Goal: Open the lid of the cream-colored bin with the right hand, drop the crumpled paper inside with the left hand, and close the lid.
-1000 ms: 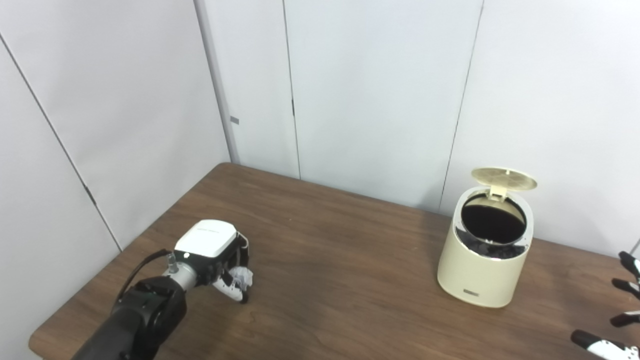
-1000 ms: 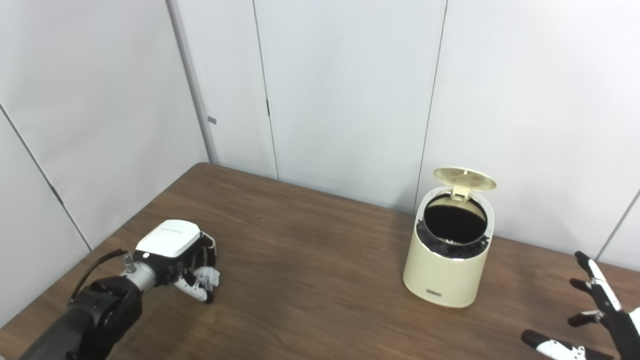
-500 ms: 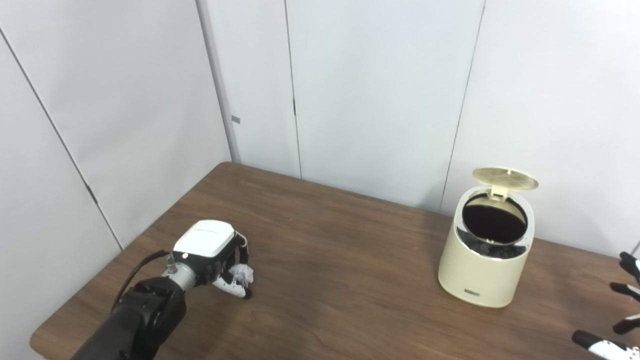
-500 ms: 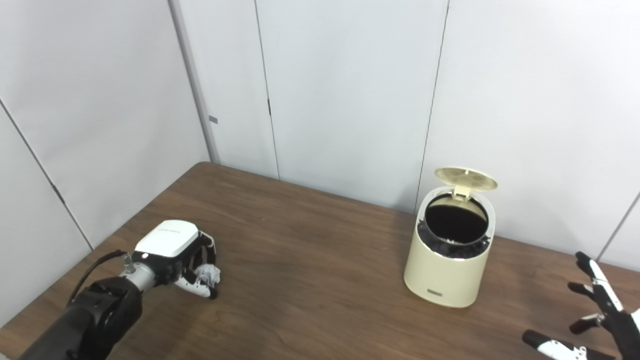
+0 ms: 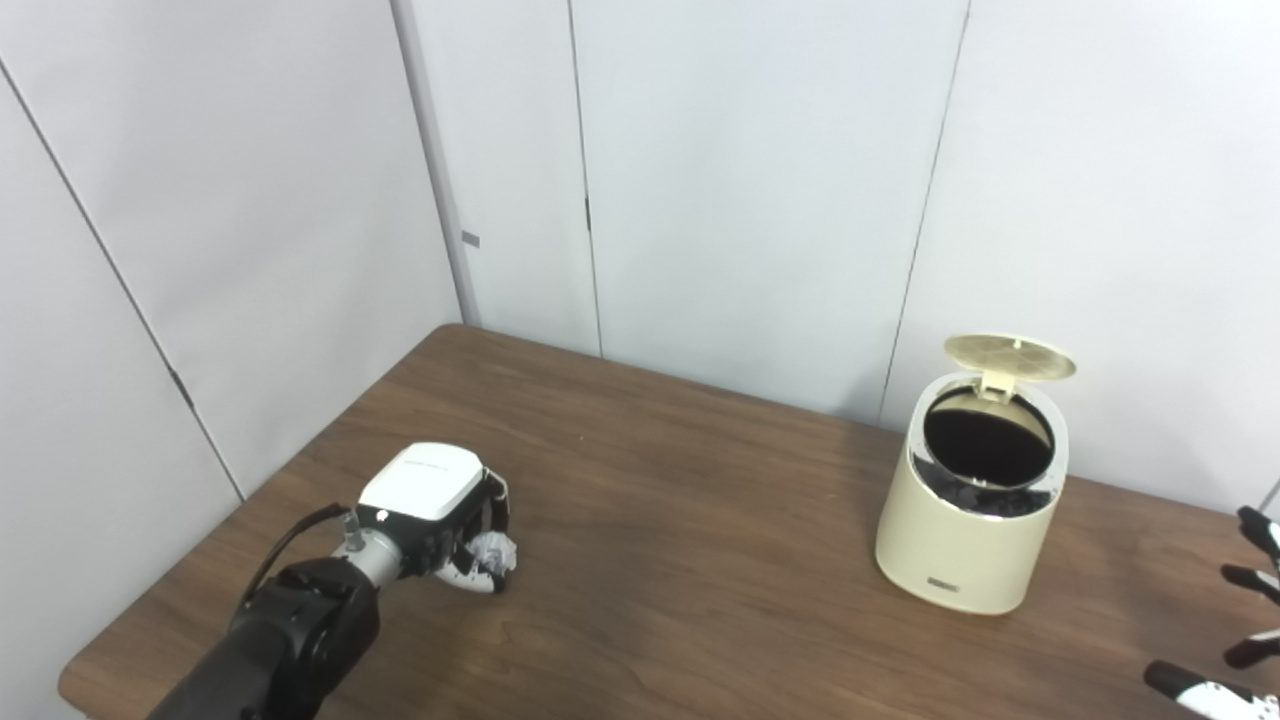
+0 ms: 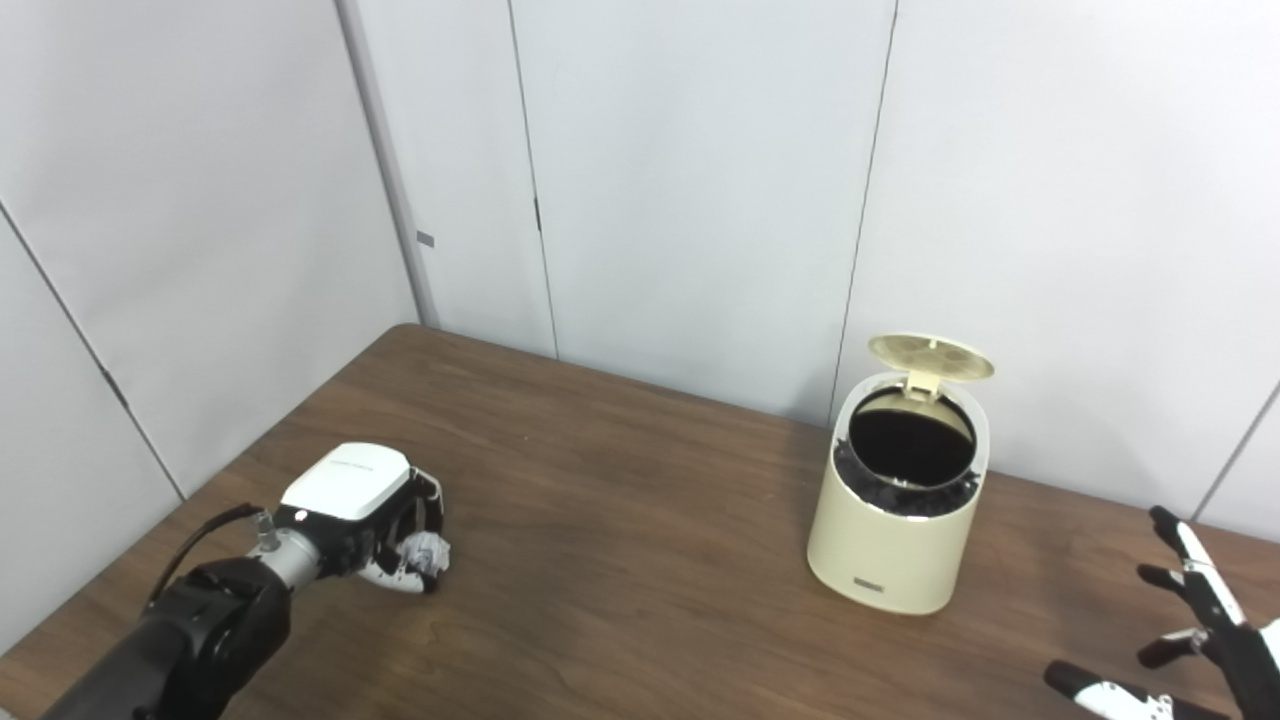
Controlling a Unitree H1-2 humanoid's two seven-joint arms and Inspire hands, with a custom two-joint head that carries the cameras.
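We see a dark brown wooden table (image 5: 680,560) with its far edge against the white wall panels. On its right side, toward the far edge, the cream-colored bin (image 5: 965,520) stands upright with its lid (image 5: 1010,357) raised. At the near left, the crumpled paper (image 5: 493,551) sits low at the tabletop; we cannot tell whether it touches the wood.

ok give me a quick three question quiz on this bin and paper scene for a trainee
1. True or false: the lid of the cream-colored bin is shut.
2. Which hand is closed on the crumpled paper? A) left hand B) right hand
3. Fill in: the right hand's fingers are spread and it holds ____.

Key: 1 false, the lid stands open. 2 A. 3 nothing.
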